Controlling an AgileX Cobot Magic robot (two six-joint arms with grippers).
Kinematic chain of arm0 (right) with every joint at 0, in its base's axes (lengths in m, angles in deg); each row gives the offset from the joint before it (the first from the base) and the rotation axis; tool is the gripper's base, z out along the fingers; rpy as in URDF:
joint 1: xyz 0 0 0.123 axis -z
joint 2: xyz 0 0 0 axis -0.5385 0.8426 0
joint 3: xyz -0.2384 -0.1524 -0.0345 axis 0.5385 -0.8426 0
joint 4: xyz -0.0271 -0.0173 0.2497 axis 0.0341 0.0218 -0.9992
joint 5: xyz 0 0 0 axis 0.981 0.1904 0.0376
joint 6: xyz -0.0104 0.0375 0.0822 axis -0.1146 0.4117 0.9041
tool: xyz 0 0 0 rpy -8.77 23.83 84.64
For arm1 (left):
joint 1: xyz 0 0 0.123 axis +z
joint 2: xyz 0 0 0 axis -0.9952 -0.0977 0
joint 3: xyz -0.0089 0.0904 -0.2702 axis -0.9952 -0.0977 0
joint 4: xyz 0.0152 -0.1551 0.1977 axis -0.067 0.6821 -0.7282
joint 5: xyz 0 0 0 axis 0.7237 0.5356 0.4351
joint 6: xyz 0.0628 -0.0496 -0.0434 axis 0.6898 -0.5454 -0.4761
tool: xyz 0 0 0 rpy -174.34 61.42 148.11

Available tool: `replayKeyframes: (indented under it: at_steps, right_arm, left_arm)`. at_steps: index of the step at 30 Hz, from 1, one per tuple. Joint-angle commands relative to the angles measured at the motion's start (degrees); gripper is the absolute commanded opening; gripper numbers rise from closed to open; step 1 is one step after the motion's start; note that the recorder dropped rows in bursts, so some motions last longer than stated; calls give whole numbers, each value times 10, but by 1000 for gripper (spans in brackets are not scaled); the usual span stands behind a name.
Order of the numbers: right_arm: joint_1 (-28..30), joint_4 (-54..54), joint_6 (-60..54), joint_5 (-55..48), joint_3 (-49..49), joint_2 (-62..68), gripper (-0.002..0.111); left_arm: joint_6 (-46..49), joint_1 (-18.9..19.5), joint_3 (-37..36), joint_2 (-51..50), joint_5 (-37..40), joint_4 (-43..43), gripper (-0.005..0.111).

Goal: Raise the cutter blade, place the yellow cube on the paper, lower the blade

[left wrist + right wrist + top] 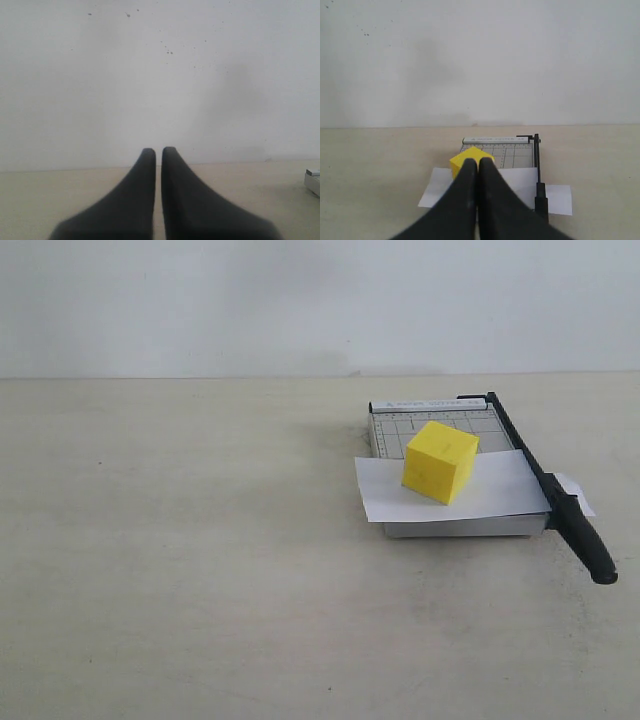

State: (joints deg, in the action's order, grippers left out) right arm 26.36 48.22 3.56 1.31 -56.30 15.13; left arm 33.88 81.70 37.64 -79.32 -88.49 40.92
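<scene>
The cube sits on the paper, which lies across the board. The blade lies down along the board's edge with the paper passing under it. Judging by this, all three steps look done and nothing is left to grip.

The right pincer is closed, its two black fingers pressed together with nothing between them. The cube is straight ahead of it, beyond the tips and partly hidden by them. The blade lies ahead and a little off that line, with its long axis running away from the pincer. Its thick rounded handle is at the near end, overhanging the board, and its hinge is at the far end. If the blade needs another press, the handle is the closest part, and the right arm is the nearer one.

The left pincer is likewise closed and empty, with a hairline slit between its fingers. Only a corner of the board shows off to its side, well apart.

The cube is bright yellow, matte and sharp-edged, turned corner-on to the right pincer. The paper is thin, white and wider than the board, and a flap pokes out past the blade. The board looks like grey metal with a printed grid. The bench is pale and faintly scuffed.
</scene>
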Motion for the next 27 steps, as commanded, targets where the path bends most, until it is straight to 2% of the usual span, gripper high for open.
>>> replayKeyframes:
  at_steps: [1,8,13,27]
  right_arm:
    - [-1,47,-1,43,-59,-4,0]
    - [-1,86,19,194,-154,-4,0]
    - [-1,104,69,198,-163,-4,0]
    - [-1,104,72,198,-163,-4,0]
  left_arm:
    - [3,2,-2,1,-7,5,4]
    - [3,2,-2,1,-5,5,4]
    - [3,2,-2,1,-5,5,4]
    - [3,2,-2,1,-7,5,4]
